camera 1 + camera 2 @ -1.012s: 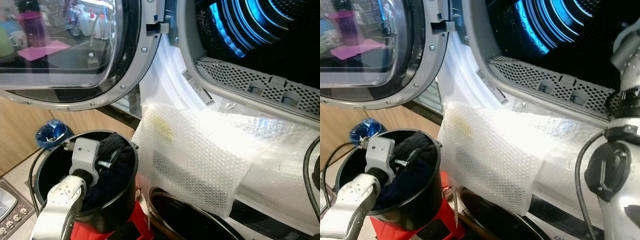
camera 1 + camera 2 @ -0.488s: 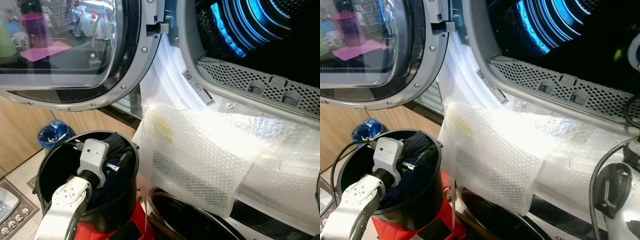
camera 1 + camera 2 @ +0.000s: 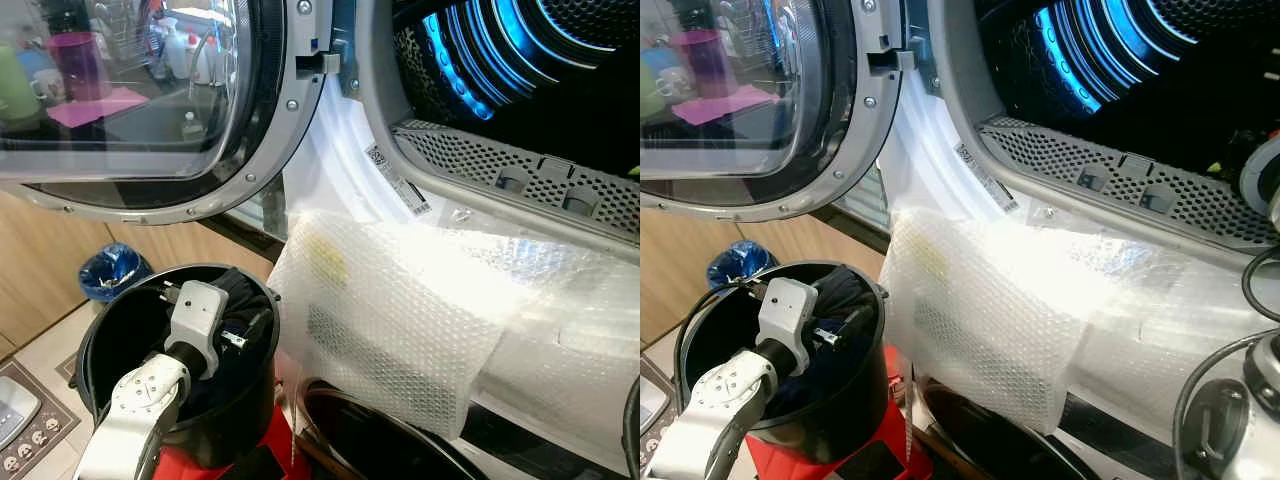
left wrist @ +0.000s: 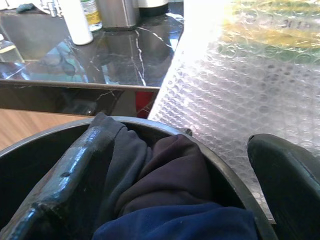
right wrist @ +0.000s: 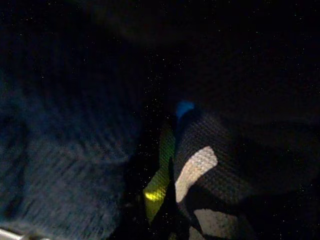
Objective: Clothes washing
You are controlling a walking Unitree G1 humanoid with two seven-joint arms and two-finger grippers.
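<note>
Dark clothes (image 3: pixel 238 300) in bucket (image 3: pixel 255 385), left gripper (image 3: pixel 232 325) inside

Left hand (image 4: pixel 165 210) reaches downward, fingers apart — right arm (image 3: pixel 1250 400) raised

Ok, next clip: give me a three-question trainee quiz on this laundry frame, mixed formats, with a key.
1. True or false: the machine door stands open.
2. Multiple choice: where is the left gripper?
A. inside the lit drum
B. down in the black bucket, among dark clothes
C. resting on the bubble wrap
3. Fill in: the front of the machine below the drum is draped with ____.

Key
1. True: the door is swung out to the left and the blue-lit drum is exposed.
2. B: the left arm reaches into the black bucket, where dark clothes lie.
3. Bubble wrap.
</note>
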